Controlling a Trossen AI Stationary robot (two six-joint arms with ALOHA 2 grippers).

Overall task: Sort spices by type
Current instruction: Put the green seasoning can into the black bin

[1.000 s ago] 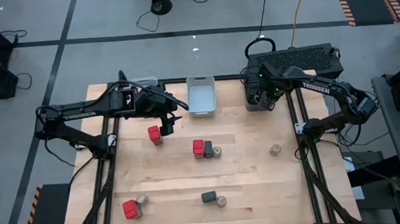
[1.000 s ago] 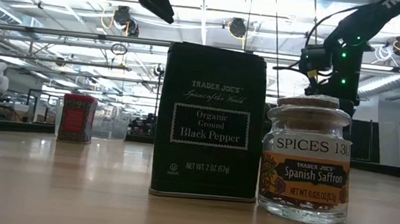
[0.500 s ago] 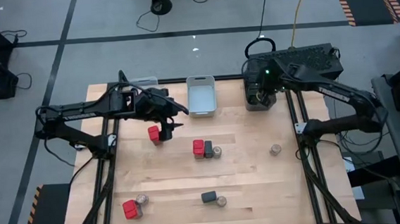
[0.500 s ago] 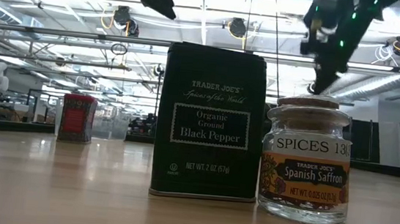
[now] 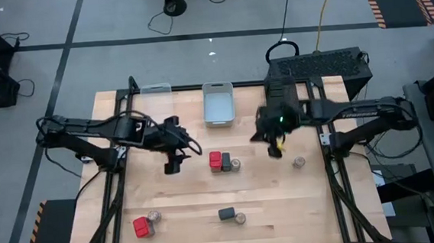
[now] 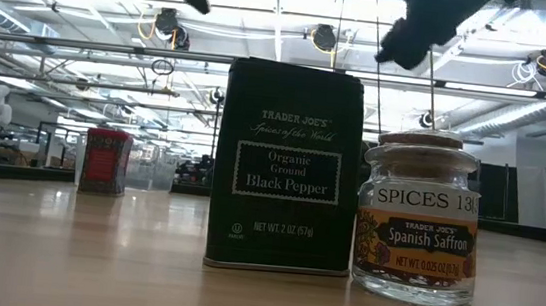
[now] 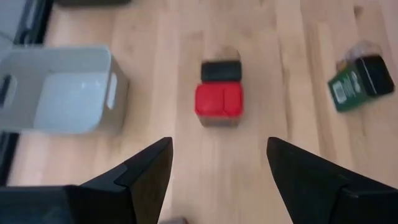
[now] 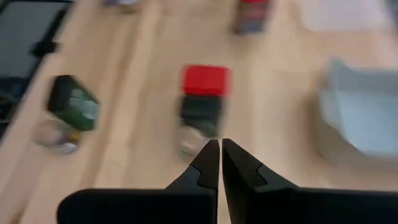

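Wooden tabletop carries the spices in small groups. At its middle a red block, a dark grey block and a small round jar stand touching in a row. Near the front edge a second dark grey block sits just beside another jar, and at the front left a red block stands next to a jar. One more jar stands alone toward the right side. A pale bin and a clear bin rest at the far edge. The left gripper hangs over the tabletop left of the middle row, its jaws spread wide and grasping nothing; its wrist view looks between them at the red and dark grey blocks. The right gripper hovers between the middle row and the lone jar, jaws clenched together and empty. From table height, the black pepper tin and saffron jar stand side by side.
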